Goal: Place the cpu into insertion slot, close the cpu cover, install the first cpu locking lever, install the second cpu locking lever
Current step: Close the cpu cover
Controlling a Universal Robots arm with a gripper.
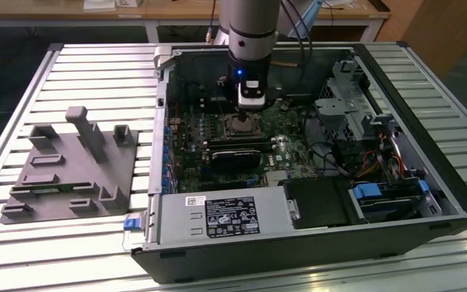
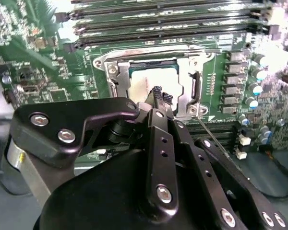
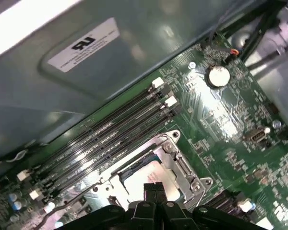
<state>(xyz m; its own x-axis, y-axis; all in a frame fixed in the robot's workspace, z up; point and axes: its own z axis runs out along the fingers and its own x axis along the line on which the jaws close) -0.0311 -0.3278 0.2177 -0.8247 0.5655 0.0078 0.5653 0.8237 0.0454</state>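
Inside the open computer case [image 1: 428, 182], my gripper [image 1: 250, 111] hangs low over the insertion slot [image 1: 240, 126] on the green board. In both wrist views the cpu [image 2: 149, 79] [image 3: 156, 172] lies flat in the slot, its pale face showing. The cpu cover [image 2: 195, 86] [image 3: 182, 165], a silvery frame, lies down around it. My gripper [image 2: 158, 94] [image 3: 153, 188] is shut, black tips together with nothing between them, just over the cpu's face. A thin wire locking lever [image 2: 213, 136] [image 3: 62, 206] sticks out beside the slot.
Long black memory slots [image 2: 173, 24] [image 3: 105, 139] run along one side of the socket, near the case wall [image 3: 86, 72]. A black card [image 1: 238, 155], power supply [image 1: 225, 216] and drive cage [image 1: 355, 109] surround it. A grey fixture [image 1: 71, 164] sits on the table at the exterior view's left.
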